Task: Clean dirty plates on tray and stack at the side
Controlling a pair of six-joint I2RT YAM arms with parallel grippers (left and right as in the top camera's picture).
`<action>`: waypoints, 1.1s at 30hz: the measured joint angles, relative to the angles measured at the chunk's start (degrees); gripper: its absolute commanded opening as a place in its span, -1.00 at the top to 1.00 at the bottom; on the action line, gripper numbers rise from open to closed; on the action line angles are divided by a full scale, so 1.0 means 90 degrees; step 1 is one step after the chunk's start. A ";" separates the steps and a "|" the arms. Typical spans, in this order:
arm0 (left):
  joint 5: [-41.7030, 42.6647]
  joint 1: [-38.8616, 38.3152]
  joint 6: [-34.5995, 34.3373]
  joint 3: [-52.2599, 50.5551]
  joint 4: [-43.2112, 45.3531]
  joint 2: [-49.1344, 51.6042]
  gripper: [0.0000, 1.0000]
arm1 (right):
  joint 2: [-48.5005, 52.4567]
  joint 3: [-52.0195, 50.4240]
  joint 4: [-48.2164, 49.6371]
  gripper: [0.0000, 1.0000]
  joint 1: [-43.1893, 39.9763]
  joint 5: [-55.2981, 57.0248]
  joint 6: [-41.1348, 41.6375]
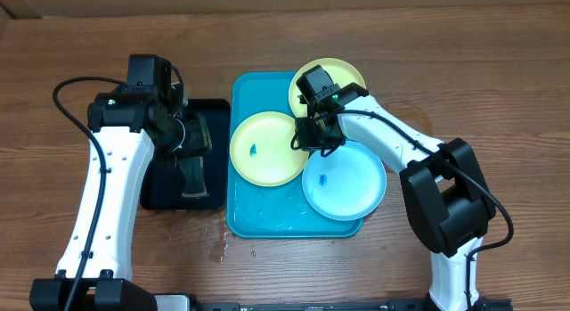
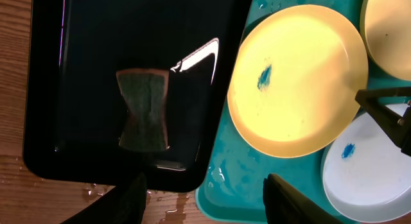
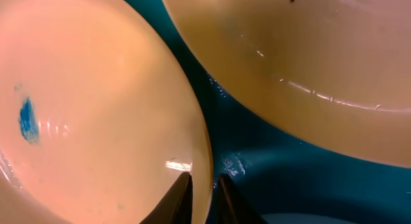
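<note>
On the tray, the right gripper pinches the right rim of the left plate, judged light, stiff, wet, likely slippery; left gripper stands spread.

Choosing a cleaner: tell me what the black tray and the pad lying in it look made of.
Narrow black tray: likely glossy plastic; it mirrors a sharp light glint. Dark green hourglass-shaped pad: seemingly a fibrous scouring sponge, matte and coarse-looking.
</note>
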 measured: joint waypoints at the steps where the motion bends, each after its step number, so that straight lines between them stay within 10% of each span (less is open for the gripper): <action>1: 0.0000 0.0000 0.0002 0.0000 -0.0002 0.0000 -0.19 | 0.0000 0.0000 0.0000 0.69 0.0000 0.0017 0.0000; 11: 0.0000 0.0000 0.0005 0.0000 -0.0007 0.0000 -0.21 | 0.0000 0.0000 -0.0024 0.49 0.0000 0.0114 0.0002; 33: -0.0002 0.0000 0.0022 0.0000 -0.0010 0.0000 -0.24 | 0.0000 -0.0209 0.0070 0.73 0.0000 0.0114 -0.0002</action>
